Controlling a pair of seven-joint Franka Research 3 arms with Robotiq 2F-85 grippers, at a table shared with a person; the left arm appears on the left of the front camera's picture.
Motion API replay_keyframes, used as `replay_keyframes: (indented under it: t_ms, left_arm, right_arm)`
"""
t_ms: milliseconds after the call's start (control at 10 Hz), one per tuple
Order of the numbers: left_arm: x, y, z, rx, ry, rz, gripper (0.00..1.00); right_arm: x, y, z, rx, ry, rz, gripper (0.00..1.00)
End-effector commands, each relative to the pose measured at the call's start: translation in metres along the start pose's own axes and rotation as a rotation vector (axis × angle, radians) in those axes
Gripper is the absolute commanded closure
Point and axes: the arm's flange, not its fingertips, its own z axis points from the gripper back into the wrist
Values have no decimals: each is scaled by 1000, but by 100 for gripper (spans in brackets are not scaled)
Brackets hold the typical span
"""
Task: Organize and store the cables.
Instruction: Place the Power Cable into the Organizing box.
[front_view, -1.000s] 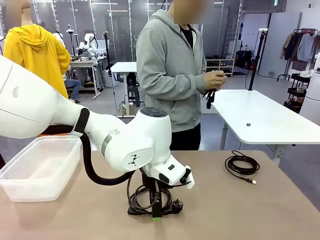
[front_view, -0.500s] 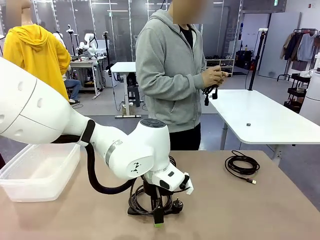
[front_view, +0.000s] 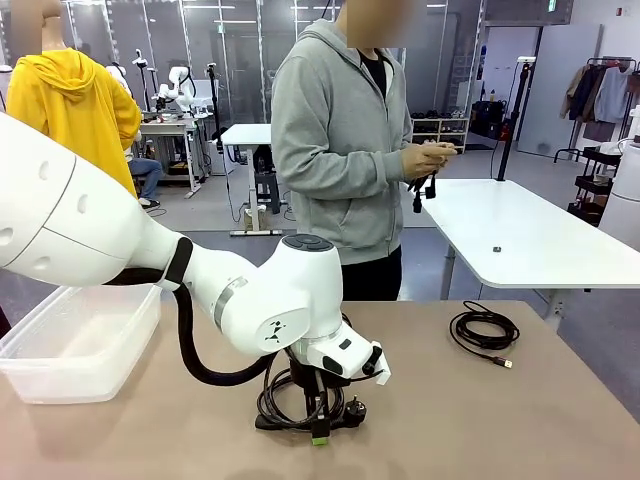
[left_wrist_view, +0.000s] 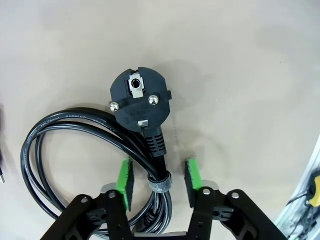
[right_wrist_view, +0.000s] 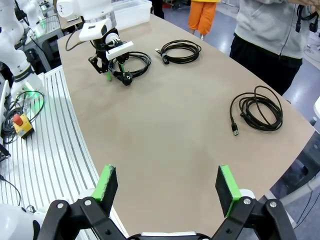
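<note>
On the big brown table (front_view: 480, 420), the left gripper (left_wrist_view: 157, 169) points down with its green pads (left_wrist_view: 125, 177) half shut around a coiled black cable (left_wrist_view: 60, 122), just below its round plug (left_wrist_view: 140, 97). Neither pad is against the cord yet; there is a gap on both sides of it. The right gripper (right_wrist_view: 165, 175) is wide open and holds nothing, above the table where another coiled cable (right_wrist_view: 256, 108) lies, and the person's hands (front_view: 425, 160) hold a small black cable (front_view: 420, 192).
</note>
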Motion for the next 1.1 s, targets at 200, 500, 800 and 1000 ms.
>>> replay_keyframes:
  t_ms: [200, 500, 800, 1000]
  left_arm:
    - [-2, -3, 6, -32, 5, 6, 100]
    - [-8, -5, 36, -53, -13, -43, 100]
    - [-29, -3, 124, -60, -47, -216, 100]
    - [-43, -12, 158, -1, -16, -274, 100]
  right_arm:
    - [-1, -1, 0, -3, -17, 20, 0]
    - [-1, -1, 0, -3, -17, 20, 0]
    - [-1, -1, 0, -3, -17, 20, 0]
    - [-1, -1, 0, -3, -17, 20, 0]
